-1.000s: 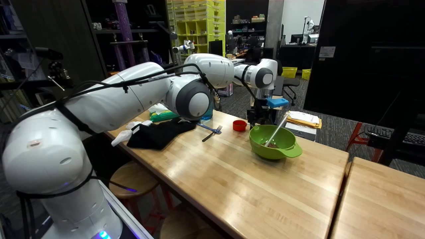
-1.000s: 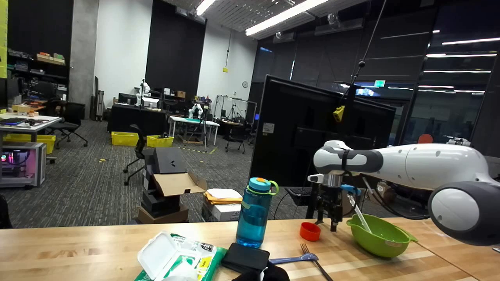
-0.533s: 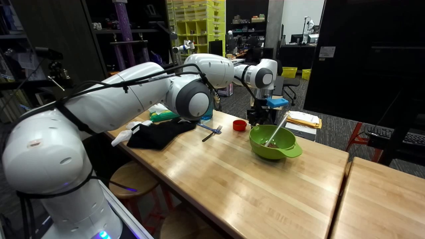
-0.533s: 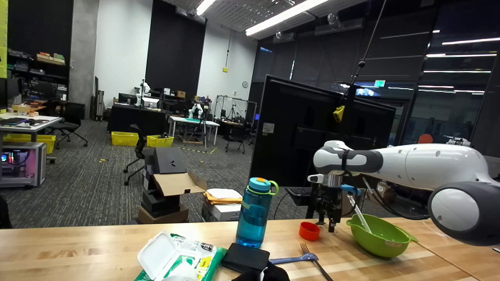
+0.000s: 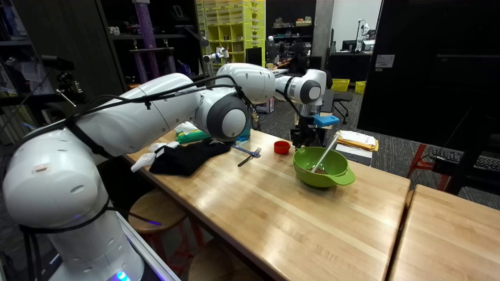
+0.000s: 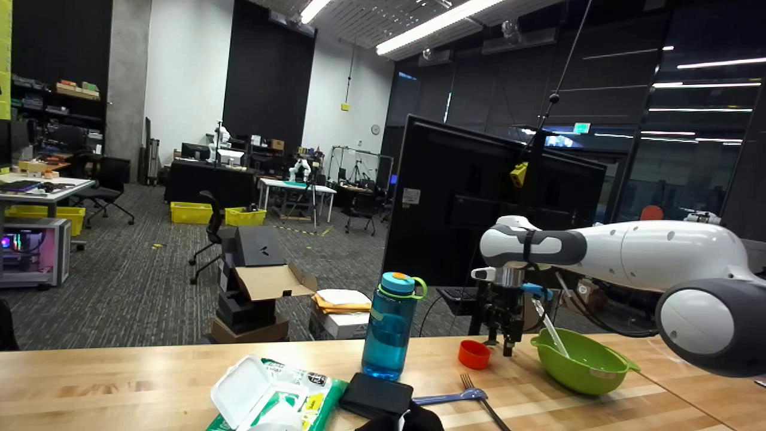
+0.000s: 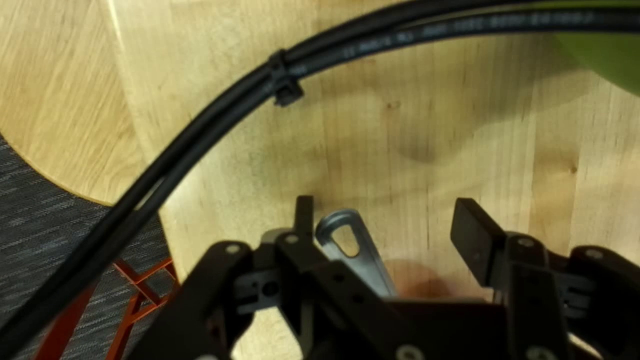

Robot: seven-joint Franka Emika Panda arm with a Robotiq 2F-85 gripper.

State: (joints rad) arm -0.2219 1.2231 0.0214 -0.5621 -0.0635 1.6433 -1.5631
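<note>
My gripper (image 7: pixel 385 217) is open in the wrist view, fingers apart and pointing down over the wooden table. A grey metal handle (image 7: pixel 367 267) with a slotted end lies between the fingers, close to the left one; I cannot tell if they touch. Its other end is hidden behind the gripper. A small red cup (image 5: pixel 281 147) stands on the table beside the gripper (image 5: pixel 303 140); both also show in an exterior view, the cup (image 6: pixel 474 355) just left of the fingertips (image 6: pixel 500 345). A green bowl (image 5: pixel 312 177) with brown bits and a pale utensil (image 5: pixel 325 156) stands on the gripper's other side.
A fork (image 5: pixel 246 159) and a blue utensil (image 6: pixel 443 397) lie crossed on the table. A blue bottle (image 6: pixel 389 335), a wipes pack (image 6: pixel 320 404), a black case (image 6: pixel 377 394) and black cloth (image 5: pixel 187 158) are near. The table's edge (image 7: pixel 167 235) runs close to the gripper.
Compared with one second ago, the fingertips stand slightly closer together and the red cup has shifted very slightly. The arm has not visibly moved. Nothing visibly differs from half a second ago.
</note>
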